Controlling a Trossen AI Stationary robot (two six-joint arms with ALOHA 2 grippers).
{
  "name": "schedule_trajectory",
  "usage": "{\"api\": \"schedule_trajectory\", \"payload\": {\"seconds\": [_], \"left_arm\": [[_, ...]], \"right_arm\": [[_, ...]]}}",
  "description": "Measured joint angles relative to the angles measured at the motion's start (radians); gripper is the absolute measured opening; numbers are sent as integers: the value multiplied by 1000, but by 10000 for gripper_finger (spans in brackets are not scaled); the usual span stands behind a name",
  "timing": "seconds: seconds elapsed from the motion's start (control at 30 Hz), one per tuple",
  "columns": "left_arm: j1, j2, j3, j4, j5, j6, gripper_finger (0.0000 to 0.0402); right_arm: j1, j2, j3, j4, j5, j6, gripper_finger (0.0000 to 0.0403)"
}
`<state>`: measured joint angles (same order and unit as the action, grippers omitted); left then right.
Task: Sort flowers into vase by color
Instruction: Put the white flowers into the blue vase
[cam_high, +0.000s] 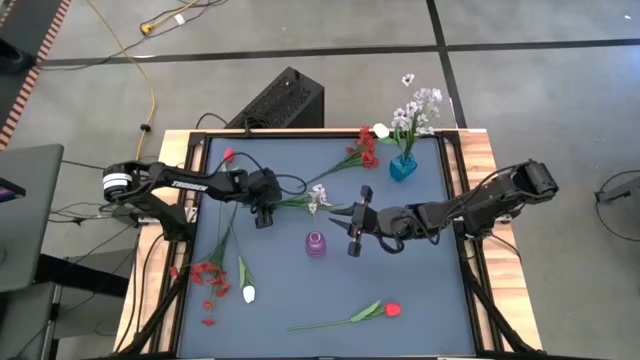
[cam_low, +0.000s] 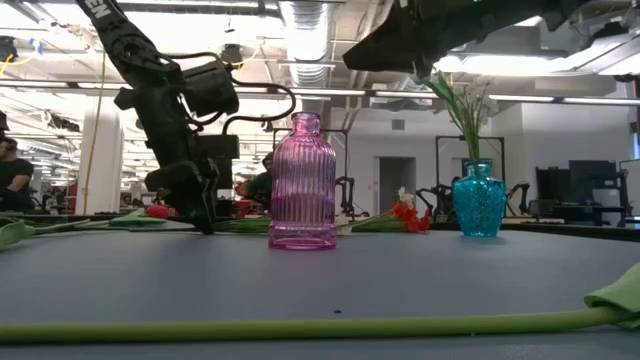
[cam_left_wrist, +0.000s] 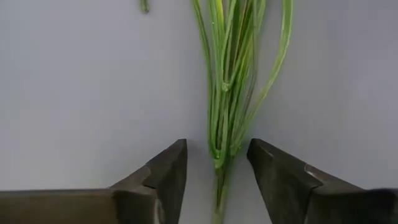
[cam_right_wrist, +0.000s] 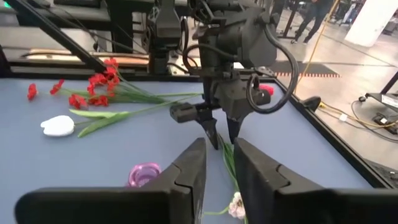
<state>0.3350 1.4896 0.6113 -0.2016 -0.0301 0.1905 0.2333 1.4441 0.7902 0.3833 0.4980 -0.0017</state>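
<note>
A pale white spray (cam_high: 316, 196) lies on the dark blue mat, its green stem (cam_left_wrist: 221, 124) running toward my left gripper (cam_high: 265, 213). That gripper points down, open, a finger on each side of the stem's end (cam_left_wrist: 217, 163) without touching it; it also shows in the right wrist view (cam_right_wrist: 221, 134). My right gripper (cam_high: 353, 230) hovers open above the mat, beside the pink vase (cam_high: 316, 244). The blue vase (cam_high: 403, 167) holds white flowers (cam_high: 418, 108). Red sprays (cam_high: 365, 150) (cam_high: 208, 275), a red tulip (cam_high: 392, 310) and a white tulip (cam_high: 248, 293) lie flat.
A red bud (cam_high: 228, 155) lies near the mat's far left corner. A long green stem (cam_low: 300, 325) crosses the near foreground of the low view. Wooden table edges (cam_high: 480, 150) frame the mat. A black box (cam_high: 285, 98) and cables sit on the floor beyond.
</note>
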Motion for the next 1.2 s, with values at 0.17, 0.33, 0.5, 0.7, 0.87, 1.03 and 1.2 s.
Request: {"api": "schedule_trajectory", "payload": {"seconds": [0.17,0.33,0.5,0.7,0.87,1.03,1.2], "left_arm": [[0,-5,0,-13,11,0,71],[1,-5,0,-16,14,-12,12],[2,-71,7,-36,-9,-19,12],[4,-295,18,33,-53,-58,11],[2,-455,19,217,114,-154,11],[-36,-486,20,439,328,-262,11],[-125,-405,19,620,368,-307,11]], "right_arm": [[0,0,0,-14,0,1,115],[4,0,0,-10,0,2,115],[21,-5,0,-28,0,-13,115],[46,-40,-1,-78,0,-22,115],[41,-45,-1,-42,3,-23,115],[0,-30,-1,14,-1,-27,117],[-62,-26,-1,136,-124,-34,161]]}}
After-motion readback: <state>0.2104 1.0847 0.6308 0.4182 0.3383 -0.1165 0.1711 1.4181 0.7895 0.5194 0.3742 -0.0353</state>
